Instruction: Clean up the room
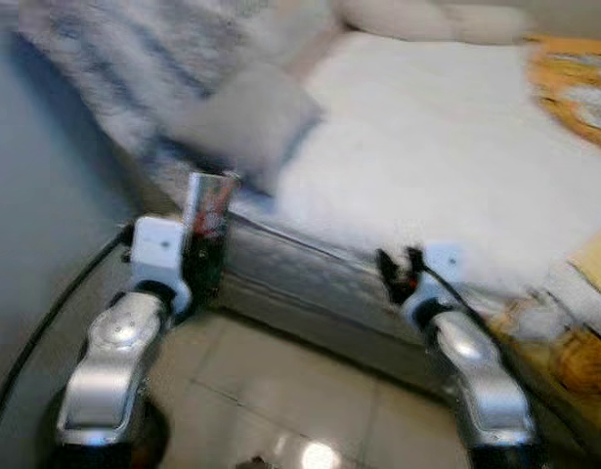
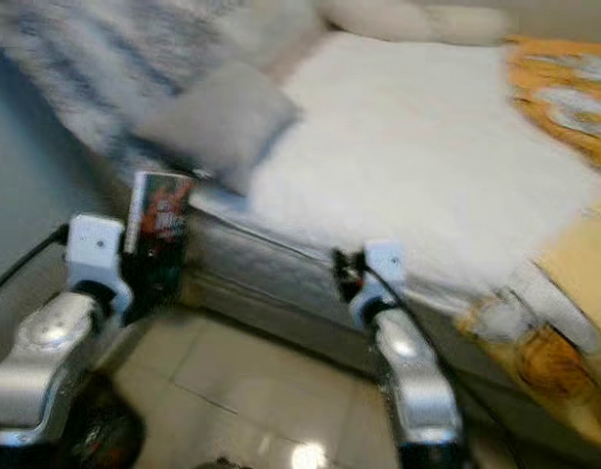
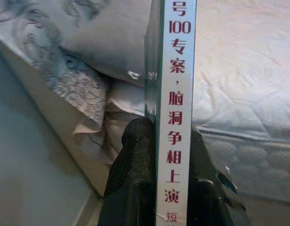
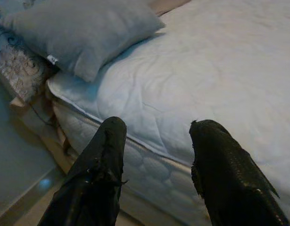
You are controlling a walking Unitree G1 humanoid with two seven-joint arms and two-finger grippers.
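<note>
The robot stands on a tiled floor (image 1: 280, 391) at the side of a bed (image 1: 437, 166), and both head views are blurred. The left gripper (image 3: 175, 141) is raised at about 9 o'clock in the head views, just before the mattress edge, and it holds a book (image 1: 207, 230) upright; its two black fingers (image 3: 135, 169) are pressed against both covers, one on each side of the spine. In the left wrist view the white spine carries red Chinese characters and the number 100, and the cover that shows in the head views has red and dark colours. The right gripper (image 4: 156, 141) is at about 4 o'clock in the head views, also near the mattress edge, with its fingers set wide apart and nothing between them. On the bed lies a white sheet (image 4: 220, 70), and a grey pillow (image 4: 83, 33) rests at about 11 o'clock, close to the corner of the mattress, just beyond the book. Behind the pillow there is a patterned grey and white blanket (image 1: 134, 59). At about 2 o'clock an orange cloth (image 1: 574, 88) lies on the bed, and more orange fabric hangs at the lower right side.
</note>
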